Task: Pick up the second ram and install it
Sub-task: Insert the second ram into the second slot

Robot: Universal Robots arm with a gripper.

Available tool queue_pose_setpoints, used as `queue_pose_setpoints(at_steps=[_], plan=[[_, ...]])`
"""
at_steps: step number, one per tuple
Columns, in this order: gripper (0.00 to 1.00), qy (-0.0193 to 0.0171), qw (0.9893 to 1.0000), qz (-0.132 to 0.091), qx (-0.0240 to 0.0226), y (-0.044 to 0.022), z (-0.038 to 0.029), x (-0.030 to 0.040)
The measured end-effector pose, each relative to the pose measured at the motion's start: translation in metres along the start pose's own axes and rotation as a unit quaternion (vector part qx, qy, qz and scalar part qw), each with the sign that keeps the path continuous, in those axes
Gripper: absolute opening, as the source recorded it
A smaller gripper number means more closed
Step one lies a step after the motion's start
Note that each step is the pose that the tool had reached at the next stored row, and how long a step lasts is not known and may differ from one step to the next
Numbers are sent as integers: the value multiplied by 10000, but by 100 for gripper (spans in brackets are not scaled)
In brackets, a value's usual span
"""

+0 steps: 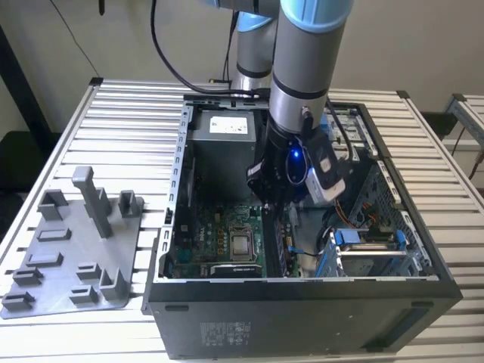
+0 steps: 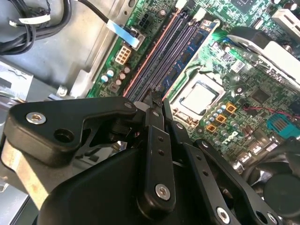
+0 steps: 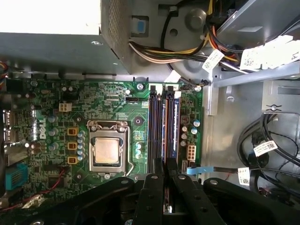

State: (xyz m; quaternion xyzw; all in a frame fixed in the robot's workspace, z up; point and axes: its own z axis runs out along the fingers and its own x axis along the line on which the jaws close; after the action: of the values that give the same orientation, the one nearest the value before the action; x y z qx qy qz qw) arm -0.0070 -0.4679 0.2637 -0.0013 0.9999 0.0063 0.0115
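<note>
Inside the open computer case (image 1: 393, 249), the tool (image 3: 165, 164) hovers just above the memory slots, fingers nearly together, right over the second ram (image 3: 176, 129) seated there.

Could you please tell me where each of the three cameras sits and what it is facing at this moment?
Exterior view: off the arm, above the open black computer case, showing the blue-grey arm reaching into it.
First wrist view: rides near the wrist, facing the large green motherboard past the black gripper.
Second wrist view: also near the wrist, looking obliquely along the memory slots over the gripper.
Both wrist views share the silver processor socket.
</note>
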Motion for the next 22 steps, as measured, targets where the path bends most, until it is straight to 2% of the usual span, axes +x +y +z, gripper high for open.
queue_pose_setpoints(at_steps=[5,18,20,22], plan=[[14,0,10000,0,0,0,37,1],[14,2,10000,0,-1,-5,51,3],[14,12,10000,2,0,-5,62,6],[14,40,10000,3,7,-5,69,7]])
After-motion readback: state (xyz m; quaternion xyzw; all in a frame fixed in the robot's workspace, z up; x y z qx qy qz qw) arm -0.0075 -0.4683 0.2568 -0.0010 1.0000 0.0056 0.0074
